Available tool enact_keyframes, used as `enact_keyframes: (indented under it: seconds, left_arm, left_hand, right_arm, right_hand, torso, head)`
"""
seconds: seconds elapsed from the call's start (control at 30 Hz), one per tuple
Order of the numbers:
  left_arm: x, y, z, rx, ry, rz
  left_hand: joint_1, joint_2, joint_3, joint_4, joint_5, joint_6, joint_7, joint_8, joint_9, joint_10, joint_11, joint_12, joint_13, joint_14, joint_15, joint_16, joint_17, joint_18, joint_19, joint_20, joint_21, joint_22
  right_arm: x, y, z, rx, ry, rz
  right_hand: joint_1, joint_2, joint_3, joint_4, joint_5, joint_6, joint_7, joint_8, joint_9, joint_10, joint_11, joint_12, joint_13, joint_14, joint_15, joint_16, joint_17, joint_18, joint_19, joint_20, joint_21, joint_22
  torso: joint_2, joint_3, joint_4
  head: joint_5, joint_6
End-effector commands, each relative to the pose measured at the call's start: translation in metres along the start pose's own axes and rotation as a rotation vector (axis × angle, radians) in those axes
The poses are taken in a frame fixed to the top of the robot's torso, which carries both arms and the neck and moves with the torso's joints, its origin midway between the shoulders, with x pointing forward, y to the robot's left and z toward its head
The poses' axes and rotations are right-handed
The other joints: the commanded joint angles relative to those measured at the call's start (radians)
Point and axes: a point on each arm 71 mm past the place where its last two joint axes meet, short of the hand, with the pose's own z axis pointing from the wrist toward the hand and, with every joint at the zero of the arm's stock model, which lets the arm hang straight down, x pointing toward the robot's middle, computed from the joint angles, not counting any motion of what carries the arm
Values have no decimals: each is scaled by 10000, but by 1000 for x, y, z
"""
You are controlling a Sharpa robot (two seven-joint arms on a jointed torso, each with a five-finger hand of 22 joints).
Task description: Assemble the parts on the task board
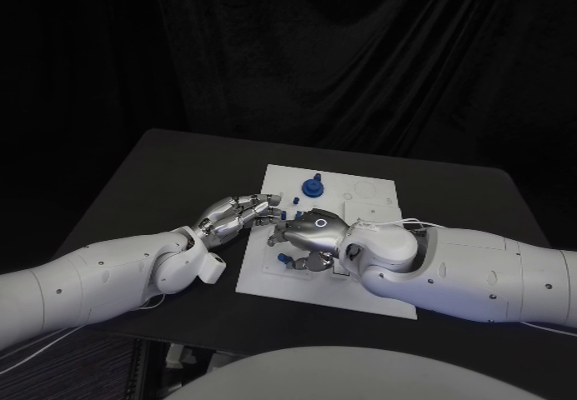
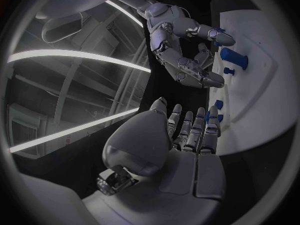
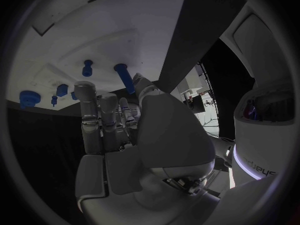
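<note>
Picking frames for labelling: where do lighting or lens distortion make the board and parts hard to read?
Head view: board evenly lit, background black. Left wrist view: fisheye bends the board's edge; bright ceiling streaks. Right wrist view: right hand blocks much of the board, though blue parts stay clear.

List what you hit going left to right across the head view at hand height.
left arm → left hand → right hand → right arm

A black surface [image 1: 144,179] is carrying the white board [image 1: 361,193], which is lying flat near its middle, turned a little askew to the surface's edges, with bare black showing on every side of it.
</note>
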Motion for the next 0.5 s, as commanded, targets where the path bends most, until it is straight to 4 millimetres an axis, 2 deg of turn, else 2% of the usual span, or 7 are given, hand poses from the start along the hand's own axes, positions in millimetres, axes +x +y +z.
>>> enact_keyframes:
  seconds: [0.03, 0.17, 0.2, 0.27, 0.37, 0.5]
  left_arm:
    - [1, -2, 0, 336, 25, -122]
    - [1, -2, 0, 334, 27, -123]
    - [1, -2, 0, 333, 29, -125]
    - [1, -2, 0, 331, 37, -130]
    - [2, -2, 1, 330, 41, -133]
    - [2, -2, 0, 325, 41, -134]
  left_hand:
    - [-95, -29, 60, 25, -32, 56, -10, 48, 15, 15, 88, -49, -16, -69, 8, 58, -9, -102, -38, 5, 29, -14]
    - [-95, -29, 60, 25, -32, 56, -10, 48, 15, 15, 88, -49, -16, -69, 8, 58, -9, -102, -38, 5, 29, -14]
    - [-95, -29, 60, 25, -32, 56, -10, 48, 15, 15, 88, -49, -16, -69, 8, 58, -9, -102, -38, 5, 29, -14]
    - [-95, -29, 60, 25, -32, 56, -10, 48, 15, 15, 88, -49, -16, -69, 8, 58, -9, -102, -38, 5, 29, -14]
    - [-95, -29, 60, 25, -32, 56, -10, 48, 15, 15, 88, -49, -16, -69, 8, 58, -9, -102, -38, 5, 29, -14]
    - [-99, -34, 61, 25, -48, 60, -11, 50, 15, 16, 89, -49, -17, -70, 6, 62, -9, -100, -41, 6, 31, -14]
  right_arm:
    - [-2, 5, 1, -180, -50, 494]
    - [-2, 8, 2, -280, 33, 605]
    - [-2, 8, 2, -291, 53, 617]
    - [-2, 8, 3, -300, 88, 632]
    - [-2, 8, 3, -285, 145, 637]
    - [0, 6, 3, -222, 263, 628]
  right_hand:
    - [99, 37, -16, 70, -26, 89, 6, 70, 53, 21, -21, 106, 22, -70, 13, 70, -2, 201, -1, 20, -13, 705]
    - [111, 68, -73, 105, -30, 390, -124, 317, 264, -73, -33, 383, 68, -109, 3, 106, -81, 205, -5, 15, -33, 703]
    - [122, 93, -87, 113, -30, 636, -213, 514, 387, -116, -35, 478, 73, -117, -6, 128, -100, 201, 5, 11, -13, 709]
    - [131, 108, -105, 116, -33, 775, -340, 654, 483, -157, -40, 570, 73, -136, -11, 141, -135, 207, -8, 4, -47, 702]
    - [149, 144, -113, 106, -20, 969, -387, 839, 600, -171, -49, 670, 70, -142, -14, 167, -156, 208, -9, -2, -52, 703]
    - [177, 223, -138, 44, 79, 1354, -409, 1338, 902, -163, -65, 851, 51, -146, -26, 218, -196, 201, 0, -6, -43, 707]
  torso:
    - [-9, -16, 21]
    - [1, -21, 36]
    - [9, -19, 42]
    - [15, -11, 31]
    - [25, -7, 21]
    - [10, -10, 15]
  head:
    - [-3, -1]
    - [-19, -1]
    - [-27, -1]
    - [-20, -1]
    - [-7, -1]
    - [-5, -1]
